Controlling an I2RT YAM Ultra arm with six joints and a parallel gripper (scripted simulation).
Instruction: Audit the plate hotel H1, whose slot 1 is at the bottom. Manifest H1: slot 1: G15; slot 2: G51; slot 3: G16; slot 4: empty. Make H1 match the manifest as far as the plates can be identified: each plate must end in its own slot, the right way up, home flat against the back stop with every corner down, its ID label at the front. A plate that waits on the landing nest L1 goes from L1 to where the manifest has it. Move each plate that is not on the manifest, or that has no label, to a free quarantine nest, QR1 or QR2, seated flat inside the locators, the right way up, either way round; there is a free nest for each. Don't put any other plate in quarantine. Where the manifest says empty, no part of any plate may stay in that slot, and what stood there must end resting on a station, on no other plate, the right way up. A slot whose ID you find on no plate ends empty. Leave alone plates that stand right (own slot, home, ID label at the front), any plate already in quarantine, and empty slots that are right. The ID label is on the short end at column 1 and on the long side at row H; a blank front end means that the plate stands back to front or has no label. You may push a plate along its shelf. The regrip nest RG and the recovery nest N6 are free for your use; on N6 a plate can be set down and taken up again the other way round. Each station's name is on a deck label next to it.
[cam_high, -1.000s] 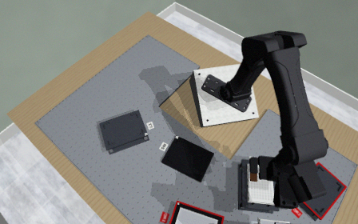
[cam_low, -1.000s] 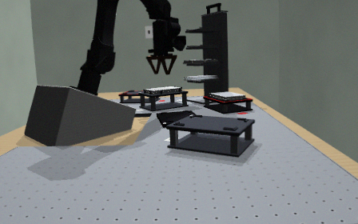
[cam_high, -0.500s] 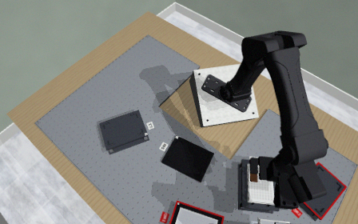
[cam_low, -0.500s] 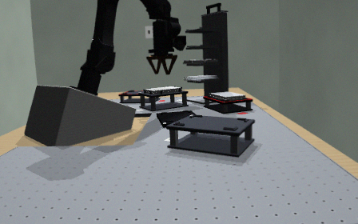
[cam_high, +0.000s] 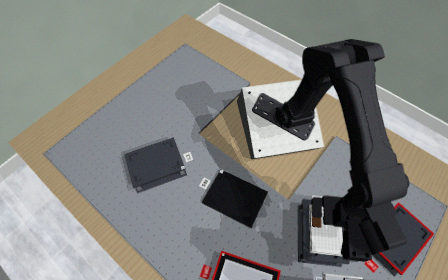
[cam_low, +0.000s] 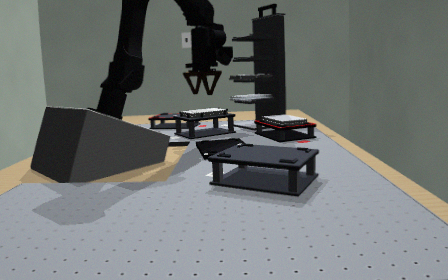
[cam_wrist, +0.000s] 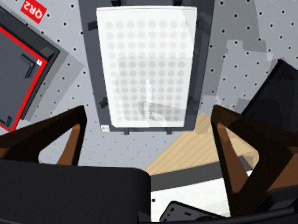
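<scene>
A white well plate (cam_wrist: 148, 66) (cam_high: 322, 235) lies flat on a dark nest, also seen in the exterior view (cam_low: 202, 113). My gripper (cam_low: 202, 84) (cam_wrist: 148, 112) is open and empty. It hangs a short way above this plate, fingers pointing down, one to each side. The plate hotel H1 (cam_low: 269, 62) stands behind at the right. Plates lie on its two lower shelves (cam_low: 250, 97) (cam_low: 248, 77); the two upper shelves look bare. I cannot read any plate labels. Another plate (cam_low: 285, 119) sits on a red-edged quarantine nest in front of the hotel.
A second red-edged nest (cam_high: 407, 239) right of my arm holds nothing. An empty dark nest (cam_low: 265, 162) stands mid-deck, with a black tilted slab (cam_high: 235, 198) beside it. The arm's white-topped base block (cam_high: 280, 120) is at the front left.
</scene>
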